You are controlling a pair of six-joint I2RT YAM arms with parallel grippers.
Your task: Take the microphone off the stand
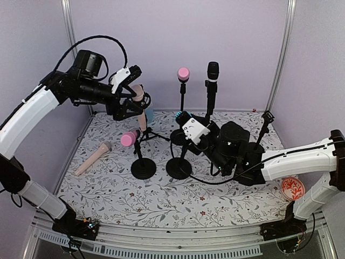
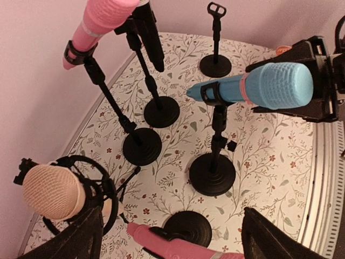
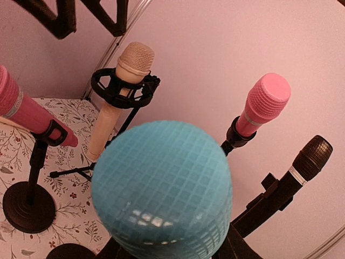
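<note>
The blue microphone (image 2: 269,86) sits in the clip of its round-based stand (image 2: 218,135) at the centre of the left wrist view, lying almost level with its head toward the right of the frame. The right gripper (image 2: 315,81) is clamped on that head, one finger above it and one below.

The left gripper (image 2: 170,237) is spread wide and holds nothing. It hangs just beside a beige microphone (image 2: 51,191) in a ring mount at the lower left.

In the overhead view more stands surround the blue one. An upright pink microphone (image 1: 183,74) and a black microphone (image 1: 213,70) stand behind it, and a tilted pink microphone (image 1: 129,138) is to its left. A loose beige microphone (image 1: 94,157) lies flat at centre left.

All rest on a white cloth (image 1: 161,199) printed with leafy sprigs. Plain lilac walls (image 1: 232,32) enclose it, with metal posts (image 1: 69,27) at the corners, and a metal rail (image 1: 178,237) runs along the bottom edge.
</note>
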